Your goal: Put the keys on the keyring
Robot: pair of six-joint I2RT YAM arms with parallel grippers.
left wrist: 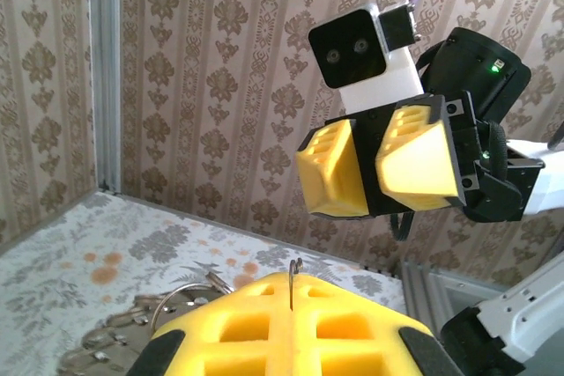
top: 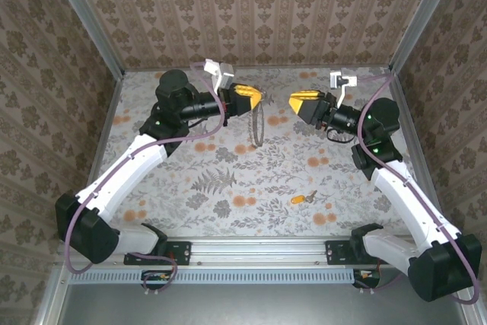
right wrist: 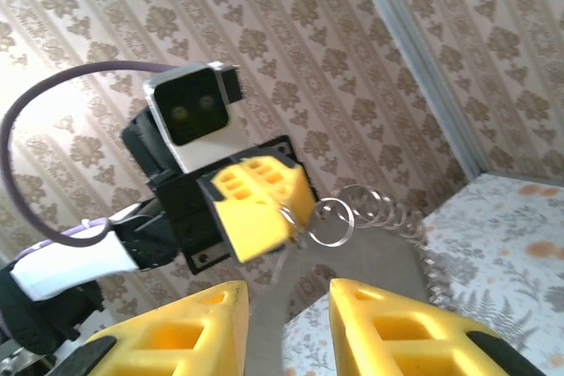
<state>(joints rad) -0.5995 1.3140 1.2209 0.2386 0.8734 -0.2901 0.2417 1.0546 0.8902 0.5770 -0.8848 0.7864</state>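
Note:
My left gripper (top: 257, 98) is shut on the keyring (top: 255, 131), a thin silvery chain loop that hangs from the yellow fingers above the table. In the left wrist view a thin wire of it sticks up from the shut gripper (left wrist: 291, 281), and a ring (left wrist: 181, 298) curls off to the left. My right gripper (top: 294, 102) faces it from the right, open and holding nothing. The right wrist view looks past the open right gripper (right wrist: 284, 328) at the left gripper (right wrist: 260, 204) and the keyring (right wrist: 330, 222). The key (top: 303, 199), orange-headed, lies on the table near the front.
The table (top: 228, 180) has a floral cloth with grey ferns and orange flowers. Patterned walls (top: 251, 5) close in the back and both sides. An aluminium rail (top: 259, 249) runs along the near edge between the arm bases.

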